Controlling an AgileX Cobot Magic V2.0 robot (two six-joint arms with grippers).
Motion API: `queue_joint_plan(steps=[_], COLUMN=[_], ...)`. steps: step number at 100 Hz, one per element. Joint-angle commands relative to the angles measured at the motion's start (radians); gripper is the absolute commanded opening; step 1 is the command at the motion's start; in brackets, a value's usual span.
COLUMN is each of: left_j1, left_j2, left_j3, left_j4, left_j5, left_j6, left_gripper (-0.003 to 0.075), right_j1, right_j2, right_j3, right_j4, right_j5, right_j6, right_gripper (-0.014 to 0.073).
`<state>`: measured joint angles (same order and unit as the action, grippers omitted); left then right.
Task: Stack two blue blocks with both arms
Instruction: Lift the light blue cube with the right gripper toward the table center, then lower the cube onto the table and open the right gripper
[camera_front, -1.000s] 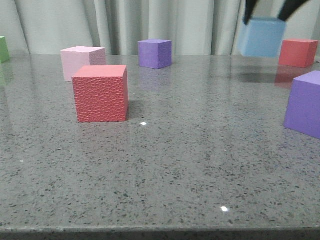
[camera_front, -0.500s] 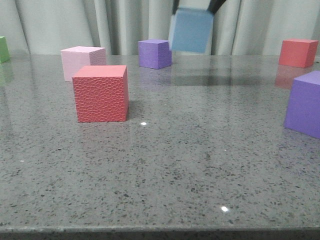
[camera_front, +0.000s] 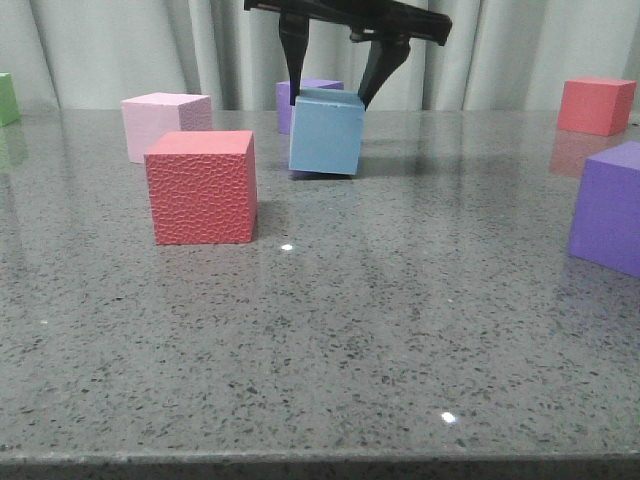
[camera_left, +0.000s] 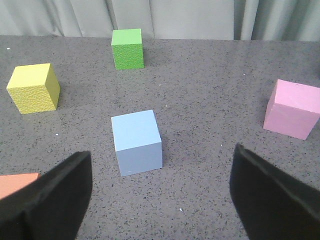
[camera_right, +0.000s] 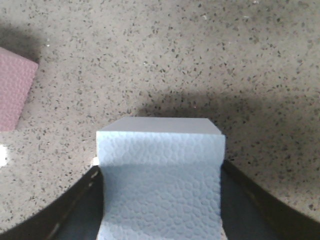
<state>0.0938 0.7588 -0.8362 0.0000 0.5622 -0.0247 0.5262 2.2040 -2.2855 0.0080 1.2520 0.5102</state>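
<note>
In the front view my right gripper (camera_front: 333, 95) is shut on a pale blue block (camera_front: 327, 132). It holds the block slightly tilted, at or just above the table, in front of a purple cube. In the right wrist view the block (camera_right: 160, 175) fills the gap between the gripper's (camera_right: 160, 200) dark fingers. The second blue block (camera_left: 136, 142) shows only in the left wrist view, alone on the table. My left gripper (camera_left: 160, 190) is open and empty, with its fingers wide apart, well away from that block.
The front view shows a red textured cube (camera_front: 202, 187), a pale pink cube (camera_front: 165, 122), a half-hidden purple cube (camera_front: 312, 88), a purple cube (camera_front: 610, 205), a red cube (camera_front: 596, 105) and a green cube (camera_front: 8, 98). The left wrist view shows a yellow cube (camera_left: 34, 88), a green cube (camera_left: 127, 48) and a pink cube (camera_left: 292, 109).
My right gripper has carried the blue block from the upper right leftward and down to the table's middle, in front of the purple cube.
</note>
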Motion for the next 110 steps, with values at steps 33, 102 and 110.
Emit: queue_joint_plan(steps=[33,102,110], left_j1=[0.003,0.003,0.003], left_j2=[-0.003,-0.003,-0.001], left_j3=[-0.036,-0.036,-0.036], left_j4=[-0.010,-0.010,-0.010], left_j5=[-0.054,-0.031,-0.035], left_j6=[-0.008,-0.008,-0.022], left_gripper=[0.0543,0.0543,0.0543], right_j1=[-0.002,-0.002,-0.002], right_j2=[-0.053,-0.095,-0.114], right_j3=[-0.034,-0.034,-0.033], right_j4=[-0.008,0.038,0.037], right_j5=[-0.034,-0.051,-0.029], right_j6=[0.000,-0.019,-0.028], right_gripper=[0.0433,0.0643,0.0643])
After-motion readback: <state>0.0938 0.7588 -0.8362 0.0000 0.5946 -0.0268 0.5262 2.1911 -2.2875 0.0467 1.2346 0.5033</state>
